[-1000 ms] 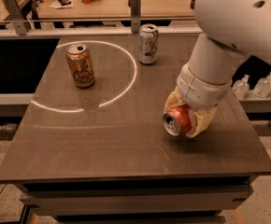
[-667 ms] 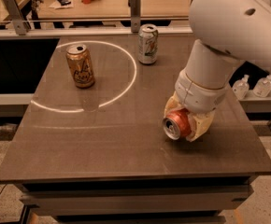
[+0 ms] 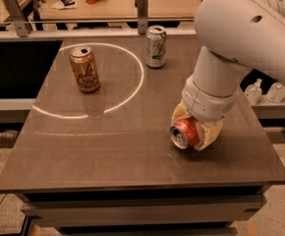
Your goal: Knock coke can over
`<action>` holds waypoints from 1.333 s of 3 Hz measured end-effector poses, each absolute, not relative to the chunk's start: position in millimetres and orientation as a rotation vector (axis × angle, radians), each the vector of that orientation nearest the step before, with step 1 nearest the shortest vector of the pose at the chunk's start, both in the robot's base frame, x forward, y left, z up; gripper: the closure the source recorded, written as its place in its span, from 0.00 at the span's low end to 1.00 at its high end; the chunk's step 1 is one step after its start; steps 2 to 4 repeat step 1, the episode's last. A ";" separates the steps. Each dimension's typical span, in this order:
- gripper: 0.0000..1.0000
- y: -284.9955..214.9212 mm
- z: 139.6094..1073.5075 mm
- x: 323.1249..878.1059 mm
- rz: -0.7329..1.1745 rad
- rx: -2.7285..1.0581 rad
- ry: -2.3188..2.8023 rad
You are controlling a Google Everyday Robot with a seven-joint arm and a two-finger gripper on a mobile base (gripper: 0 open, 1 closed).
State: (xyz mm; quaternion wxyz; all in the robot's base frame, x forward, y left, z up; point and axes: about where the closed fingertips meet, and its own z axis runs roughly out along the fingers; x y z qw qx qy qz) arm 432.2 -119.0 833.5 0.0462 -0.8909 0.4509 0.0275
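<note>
Lying on its side, the coke can (image 3: 184, 133) is in the pincer (image 3: 191, 131), low over the right half of the table (image 3: 108, 156) and nearer the front edge than the back. Pincer is slightly open and opening around the can: tan fingers (image 3: 210, 132) are close to the can body on both sides. Silver top is pointed front-left, toward the camera. Red-orange body is mostly hidden between the fingers. Whether the can is touching the tabletop or is just above it cannot be told. White arm (image 3: 231, 38) is seen coming down onto the pincer from the upper right, with the wrist roughly vertical.

Gold can (image 3: 85, 69) is stood upright well to the left of the pincer and farther back, inside a bright ring of light (image 3: 143, 75) cast on the tabletop. White-green can (image 3: 156, 46) is stood upright behind the pincer, slightly left, near the back edge, just beside the ring's right arc. Both are well apart from the pincer and the coke can. Two small clear bottles (image 3: 253, 91) are seen on a ledge off the table, right of the pincer and behind it, beside the arm.
</note>
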 end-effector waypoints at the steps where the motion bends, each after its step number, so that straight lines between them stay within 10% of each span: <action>1: 0.59 -118.1 833.6 432.9 0.077 -2.716 1.374; 4: 0.59 -118.1 833.6 432.9 0.077 -2.716 1.374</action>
